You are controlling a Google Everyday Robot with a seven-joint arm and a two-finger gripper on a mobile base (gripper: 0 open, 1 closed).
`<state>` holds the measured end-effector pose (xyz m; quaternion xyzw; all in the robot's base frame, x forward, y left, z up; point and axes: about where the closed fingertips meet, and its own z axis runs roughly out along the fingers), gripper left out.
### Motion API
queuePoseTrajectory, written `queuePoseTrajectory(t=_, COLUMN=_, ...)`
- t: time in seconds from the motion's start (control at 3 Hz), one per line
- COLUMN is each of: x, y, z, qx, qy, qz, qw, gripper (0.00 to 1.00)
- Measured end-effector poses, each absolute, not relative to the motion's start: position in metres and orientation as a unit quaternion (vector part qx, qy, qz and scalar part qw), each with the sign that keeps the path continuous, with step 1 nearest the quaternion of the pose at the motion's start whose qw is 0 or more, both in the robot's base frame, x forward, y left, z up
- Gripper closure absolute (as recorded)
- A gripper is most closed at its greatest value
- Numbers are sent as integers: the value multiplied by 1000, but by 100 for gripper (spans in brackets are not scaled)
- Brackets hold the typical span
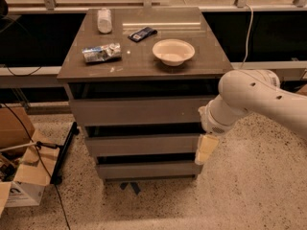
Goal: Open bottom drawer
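Claw [205, 150] of the white arm [249, 97] hangs at the right front corner of the drawer stack, its pale tip pointing down. Whether it is open or closed I cannot tell from where I stand. The bottom drawer [146, 170] lies just below the claw and to its left, and it looks shut. The middle drawer [144, 144] is directly to the left of the claw, at the same height, and the top drawer [139, 110] is above it and to the left.

To my eye the claw is only near the bottom drawer, not yet on it, so the step in hand is the approach. The front is flat and has no handle. I think the only place to catch it is its upper edge, inside the dark gap above. The claw should go lower first, then move left toward the middle of the front, so that the pull is straight and the drawer does not jam sideways. The danger is to hook the middle drawer, which looks alike and sits close above. The pull should be slow and level, straight out into the room. The bowl [173, 51] and the crumpled packet [100, 52] on the table [144, 68], high above the claw, could shake from a hard jerk.
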<state>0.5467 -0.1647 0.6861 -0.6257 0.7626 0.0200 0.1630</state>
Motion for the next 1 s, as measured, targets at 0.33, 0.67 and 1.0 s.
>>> queuePoseTrajectory(t=0.33, x=540, y=-164, z=671, qx=-611, qy=775, qz=33, qw=159, gripper=0)
queuePoseTrajectory(t=0.67, x=542, y=-173, z=615, qx=-552, qy=805, qz=73, qw=206, gripper=0)
queuePoseTrajectory(t=1.0, x=574, y=-175, z=574, qx=-521, qy=810, qz=85, qw=254, gripper=0)
